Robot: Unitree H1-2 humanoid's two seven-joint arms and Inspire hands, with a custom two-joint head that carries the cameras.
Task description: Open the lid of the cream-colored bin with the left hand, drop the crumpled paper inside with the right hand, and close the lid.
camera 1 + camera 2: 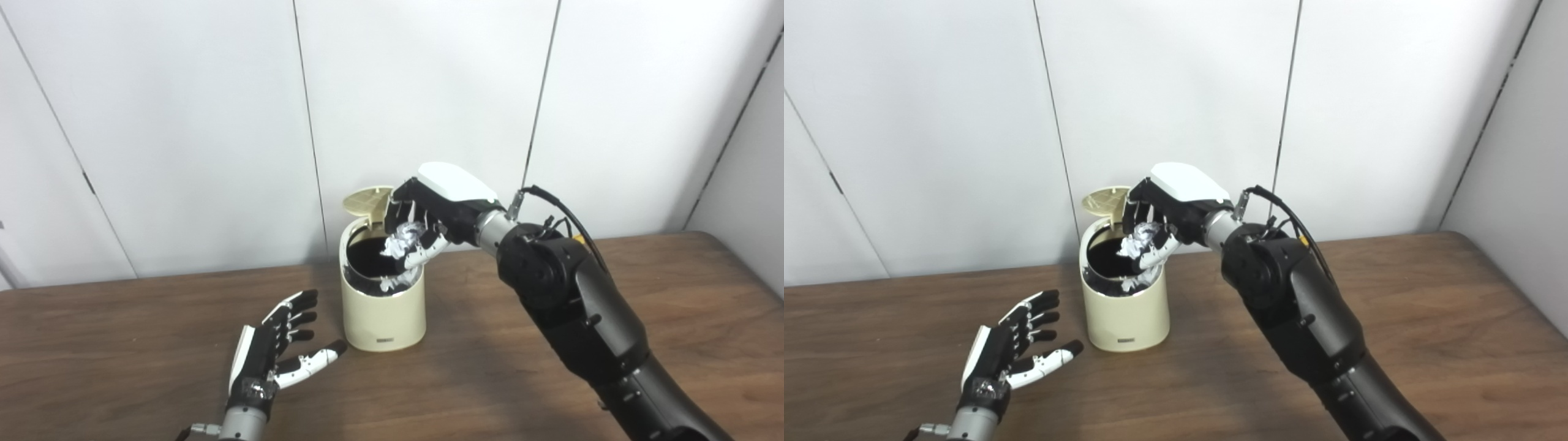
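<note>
Centre frame: cream-colored bin, lid raised, interior dark, contents indistinct; right hand above opening, fingers curled round crumpled paper, partly hidden; lower left: left hand empty, fingers spread, near bin; both views alike.

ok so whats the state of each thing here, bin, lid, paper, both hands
cream-colored bin: upright on the table, mouth open, dark inside
lid: flipped up at the back, open
crumpled paper: held over the bin's mouth, not yet dropped
right hand: shut on the crumpled paper, above the bin
left hand: open, fingers spread, holding nothing, low over the table left of the bin, apart from it
</note>
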